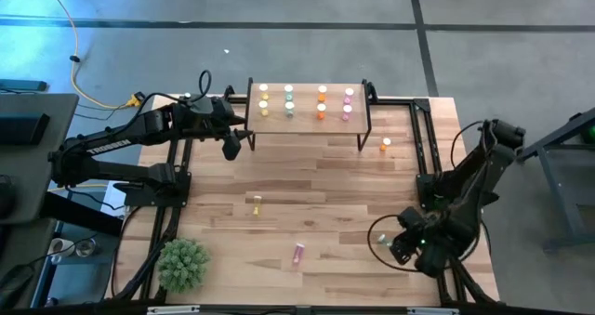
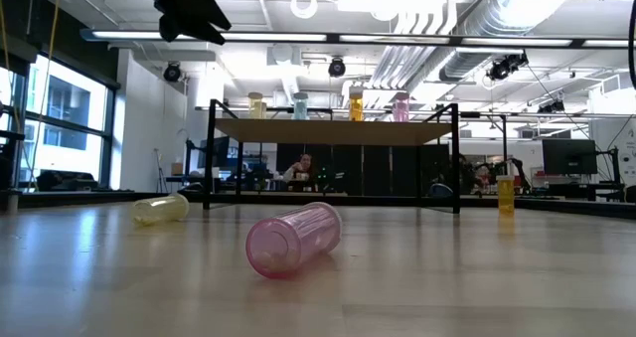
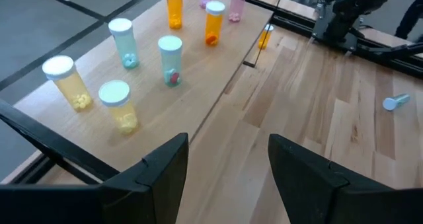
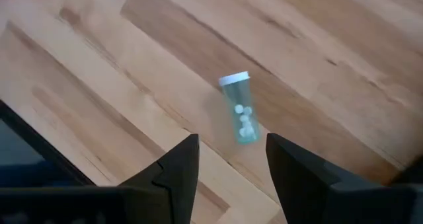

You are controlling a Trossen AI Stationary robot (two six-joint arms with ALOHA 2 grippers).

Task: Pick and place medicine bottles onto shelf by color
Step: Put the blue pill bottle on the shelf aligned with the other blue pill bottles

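Observation:
The shelf stands at the table's far edge on black legs, with yellow, green, orange and pink medicine bottles upright on it in colour pairs. My left gripper hovers open and empty off the shelf's left end; it also shows in the left wrist view. My right gripper is open above a green bottle, which lies on its side on the table at the near right. The fingers are clear of it.
A pink bottle and a yellow bottle lie on their sides on the table. An orange bottle stands right of the shelf. A green plant sits at the near left corner.

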